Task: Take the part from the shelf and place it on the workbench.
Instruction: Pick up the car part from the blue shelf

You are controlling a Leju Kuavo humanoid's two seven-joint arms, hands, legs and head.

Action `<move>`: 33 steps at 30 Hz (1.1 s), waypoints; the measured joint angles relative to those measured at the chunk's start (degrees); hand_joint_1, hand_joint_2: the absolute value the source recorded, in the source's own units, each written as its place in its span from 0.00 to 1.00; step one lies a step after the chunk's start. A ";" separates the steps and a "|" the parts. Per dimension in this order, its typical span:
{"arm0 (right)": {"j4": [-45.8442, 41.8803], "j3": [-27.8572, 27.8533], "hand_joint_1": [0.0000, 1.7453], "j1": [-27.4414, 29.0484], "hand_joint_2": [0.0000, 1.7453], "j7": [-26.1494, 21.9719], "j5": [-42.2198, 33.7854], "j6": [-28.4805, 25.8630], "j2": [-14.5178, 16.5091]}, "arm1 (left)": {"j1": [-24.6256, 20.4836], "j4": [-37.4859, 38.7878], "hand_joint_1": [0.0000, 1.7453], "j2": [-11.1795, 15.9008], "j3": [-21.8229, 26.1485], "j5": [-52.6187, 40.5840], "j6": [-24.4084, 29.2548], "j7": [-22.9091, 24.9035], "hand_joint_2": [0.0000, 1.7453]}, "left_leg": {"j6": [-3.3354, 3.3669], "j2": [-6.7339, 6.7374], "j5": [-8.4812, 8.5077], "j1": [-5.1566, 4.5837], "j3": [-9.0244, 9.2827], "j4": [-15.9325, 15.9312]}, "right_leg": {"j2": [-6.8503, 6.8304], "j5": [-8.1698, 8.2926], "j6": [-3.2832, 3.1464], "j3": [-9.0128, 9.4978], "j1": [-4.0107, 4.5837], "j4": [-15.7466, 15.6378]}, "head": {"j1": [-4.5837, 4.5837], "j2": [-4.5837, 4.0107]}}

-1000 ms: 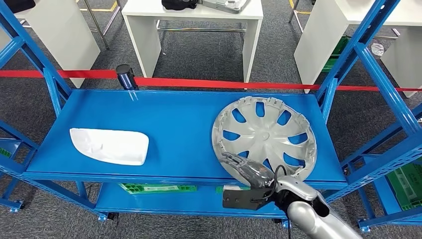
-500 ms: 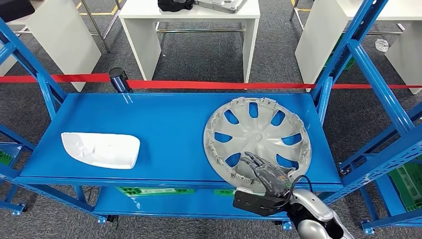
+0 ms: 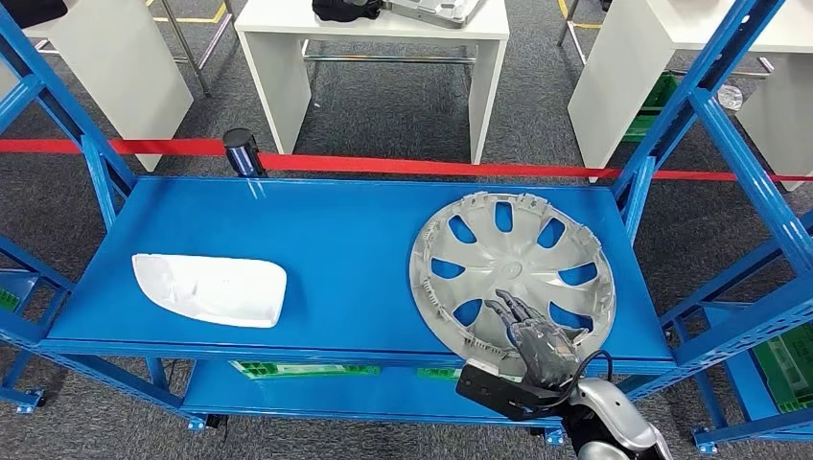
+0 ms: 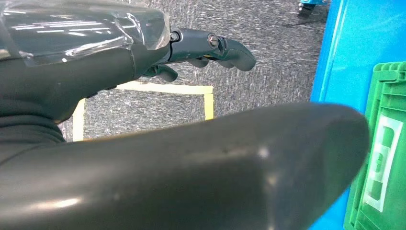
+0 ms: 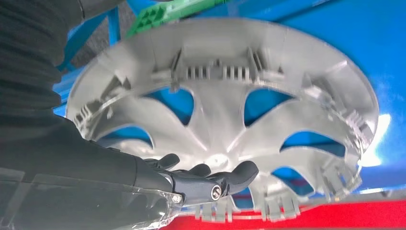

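Two parts lie on the blue shelf (image 3: 345, 240): one silver hubcap (image 3: 511, 270) on the right and one white cover (image 3: 210, 287) on the left, well apart. The hubcap lies flat, inner side up, its near rim close to the shelf's near edge, blue showing through its cut-outs. I can read no brand or writing on either part.

The right hand (image 3: 537, 337) reaches over the near part of the hubcap, fingers stretched out and spread, holding nothing; whether the fingertips touch the spokes I cannot tell. In the right wrist view the same hand (image 5: 210, 179) is flat with its fingers extended before the hubcap (image 5: 225, 120).

The left hand (image 4: 201, 48) hangs over grey carpet with its fingers partly curled and nothing in them.

Beyond the shelf runs one red tape (image 3: 383, 165) from one dark post (image 3: 241, 151). Three white tables (image 3: 374, 38) stand farther off. Green crates (image 3: 305, 368) sit on the lower level.
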 joint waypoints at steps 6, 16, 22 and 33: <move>0.62 0.32 0.00 0.41 1.00 2.60 6.49 0.84 0.24 | 0.00 0.00 0.00 -0.12 0.01 -0.55 0.15 -0.28 0.00 | -1.25 -0.25 -1.10 -0.30 -0.31 1.54 | -0.14 5.91 1.26 7.12 -0.26 -14.62 | -0.01 0.00; 2.15 1.71 0.21 0.73 1.00 4.12 14.38 6.08 0.78 | 0.00 0.00 0.00 -0.10 0.02 -2.08 0.88 -0.81 0.00 | -3.30 -0.12 -8.14 0.62 -8.20 17.89 | 0.00 6.13 -0.97 7.70 -0.18 -15.20 | -0.40 0.00; 3.58 5.48 0.99 -0.43 1.00 5.04 21.81 7.98 0.49 | -0.34 0.17 0.00 0.29 -0.12 -2.61 1.38 -1.25 0.00 | -1.82 -0.04 -1.75 0.01 -0.81 2.19 | 0.38 6.00 -0.29 7.98 0.26 -15.30 | -0.35 0.00; 7.22 10.42 1.00 -2.30 1.00 3.02 29.34 2.41 1.05 | -0.57 0.52 0.00 -0.06 -0.28 -1.98 1.52 -1.67 0.00 | -0.40 0.03 -0.56 0.30 0.82 0.43 | 0.09 3.25 1.41 3.60 -0.19 -6.60 | -0.03 0.00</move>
